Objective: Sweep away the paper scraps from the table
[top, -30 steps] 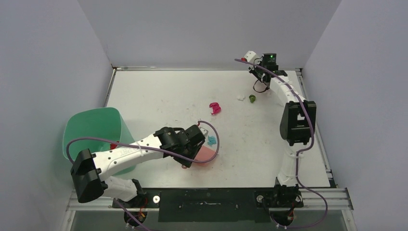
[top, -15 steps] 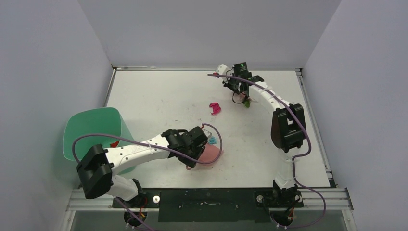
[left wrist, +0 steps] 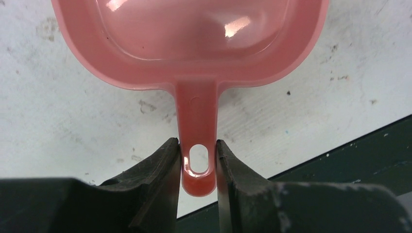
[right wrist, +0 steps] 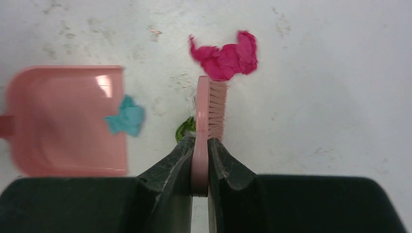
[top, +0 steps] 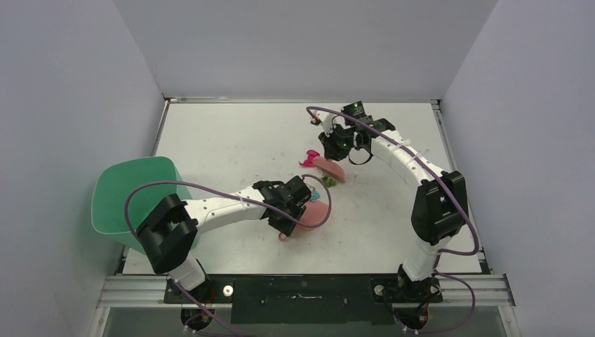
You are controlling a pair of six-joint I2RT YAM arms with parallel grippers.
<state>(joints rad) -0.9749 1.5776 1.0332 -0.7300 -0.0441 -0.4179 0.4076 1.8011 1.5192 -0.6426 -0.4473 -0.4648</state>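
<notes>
My left gripper (top: 289, 225) is shut on the handle (left wrist: 197, 126) of the pink dustpan (top: 317, 210), which lies flat on the white table (top: 224, 133). My right gripper (top: 332, 156) is shut on the pink hand brush (top: 330, 169), bristles down. In the right wrist view the brush (right wrist: 210, 109) stands between a magenta scrap (right wrist: 224, 54) and a green scrap (right wrist: 184, 128). A teal scrap (right wrist: 125, 120) lies at the mouth of the dustpan (right wrist: 68, 121). The magenta scrap (top: 309, 157) is just left of the brush in the top view.
A mint-green bin (top: 133, 189) stands off the table's left edge beside the left arm. The table's near edge and a dark rail (left wrist: 340, 160) lie just behind the dustpan handle. Grey walls enclose the table on three sides.
My right arm swung the brush from the far right corner down and left to the middle, carrying the green scrap towards the dustpan. My left gripper slid the dustpan a little to the right.
</notes>
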